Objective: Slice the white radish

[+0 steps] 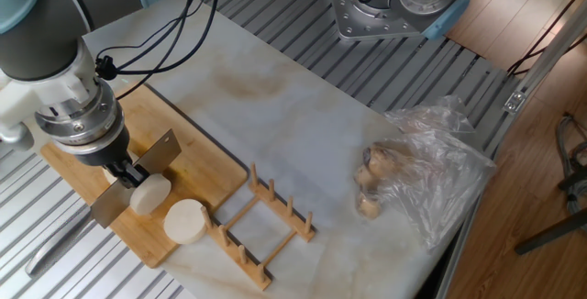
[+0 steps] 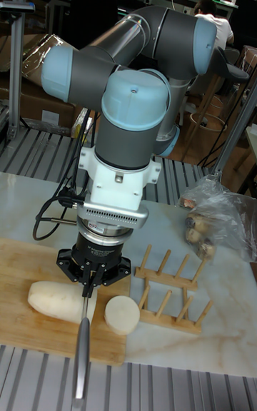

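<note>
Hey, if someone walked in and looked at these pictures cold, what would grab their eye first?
Probably the big grey and blue arm, its gripper shut on a knife over the bamboo cutting board at the table's near left. The blade stands between the long white radish and a cut-off chunk. Next, the crinkled plastic bag of brownish lumps, far right.

Marble tabletop (image 1: 303,116), on which are laid a bamboo cutting board (image 1: 197,157), wooden rack (image 1: 266,221) and plastic bag (image 1: 431,171).

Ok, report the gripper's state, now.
Gripper: shut on the knife, blade set against the white radish on the cutting board.
</note>
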{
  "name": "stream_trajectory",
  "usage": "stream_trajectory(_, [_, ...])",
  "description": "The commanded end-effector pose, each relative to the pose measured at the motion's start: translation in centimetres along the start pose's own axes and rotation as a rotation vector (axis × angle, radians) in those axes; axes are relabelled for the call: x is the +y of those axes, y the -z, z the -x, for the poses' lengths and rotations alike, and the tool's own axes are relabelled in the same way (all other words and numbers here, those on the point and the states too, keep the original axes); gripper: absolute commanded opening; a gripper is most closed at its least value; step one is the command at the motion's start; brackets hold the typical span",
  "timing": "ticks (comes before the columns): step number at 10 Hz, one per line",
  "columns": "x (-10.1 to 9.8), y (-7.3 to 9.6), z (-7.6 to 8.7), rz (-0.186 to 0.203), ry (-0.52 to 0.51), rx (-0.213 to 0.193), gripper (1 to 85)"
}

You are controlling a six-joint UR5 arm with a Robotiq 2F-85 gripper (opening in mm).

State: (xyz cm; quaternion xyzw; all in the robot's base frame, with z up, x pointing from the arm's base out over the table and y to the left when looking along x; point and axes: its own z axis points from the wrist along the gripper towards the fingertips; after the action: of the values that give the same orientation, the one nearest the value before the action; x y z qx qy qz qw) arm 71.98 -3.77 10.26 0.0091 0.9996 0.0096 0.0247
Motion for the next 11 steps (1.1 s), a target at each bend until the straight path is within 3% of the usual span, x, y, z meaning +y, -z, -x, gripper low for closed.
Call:
stream_trajectory(1, [0.22,-0.02,0.03,0.008,-0.006,-0.002,1.3])
stream_trajectory(11, [0.40,-0.91,0.06,-0.002,-0.016,-0.006,1.3])
